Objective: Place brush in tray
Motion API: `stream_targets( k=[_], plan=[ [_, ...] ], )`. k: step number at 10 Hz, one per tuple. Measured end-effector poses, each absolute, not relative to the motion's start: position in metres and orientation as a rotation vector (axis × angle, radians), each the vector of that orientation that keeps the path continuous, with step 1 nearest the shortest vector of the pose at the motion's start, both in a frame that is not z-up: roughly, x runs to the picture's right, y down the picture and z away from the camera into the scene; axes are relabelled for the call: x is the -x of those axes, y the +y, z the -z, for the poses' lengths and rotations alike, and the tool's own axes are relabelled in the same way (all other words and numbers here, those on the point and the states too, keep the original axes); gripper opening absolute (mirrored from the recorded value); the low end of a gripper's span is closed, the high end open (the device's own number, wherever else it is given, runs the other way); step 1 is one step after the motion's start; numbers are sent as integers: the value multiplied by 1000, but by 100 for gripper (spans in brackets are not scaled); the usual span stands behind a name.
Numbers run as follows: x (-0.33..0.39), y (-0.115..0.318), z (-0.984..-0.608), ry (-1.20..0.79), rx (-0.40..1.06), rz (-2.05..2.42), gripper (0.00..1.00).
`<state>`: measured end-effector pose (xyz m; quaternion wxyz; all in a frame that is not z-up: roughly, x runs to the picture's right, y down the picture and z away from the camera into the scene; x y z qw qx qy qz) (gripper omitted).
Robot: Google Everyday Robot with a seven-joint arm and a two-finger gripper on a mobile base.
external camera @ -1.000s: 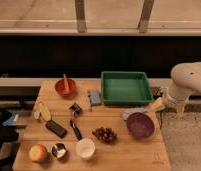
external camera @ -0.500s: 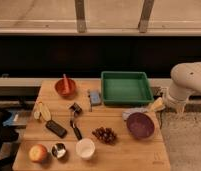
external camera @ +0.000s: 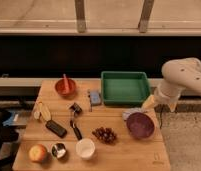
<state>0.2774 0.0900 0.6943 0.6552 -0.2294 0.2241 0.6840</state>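
Note:
The brush lies on the wooden table, left of centre, with its thin black handle running toward the front and its dark head toward the back. The green tray stands at the back right of the table, and nothing shows inside it. My gripper hangs at the end of the white arm beside the table's right edge, just right of the tray's front corner and behind and to the right of the purple bowl. It is far from the brush and holds nothing that I can see.
An orange bowl stands at the back left and a grey-blue block lies left of the tray. A banana, black block, apple, small metal cup, white cup and grapes fill the front.

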Motion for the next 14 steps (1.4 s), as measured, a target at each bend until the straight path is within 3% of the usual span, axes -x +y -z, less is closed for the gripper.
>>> stream_targets(
  k=[8, 14],
  plan=[
    [-76, 51, -666, 242, 621, -1134, 80],
    [-84, 56, -671, 270, 634, -1141, 80]
  ],
)
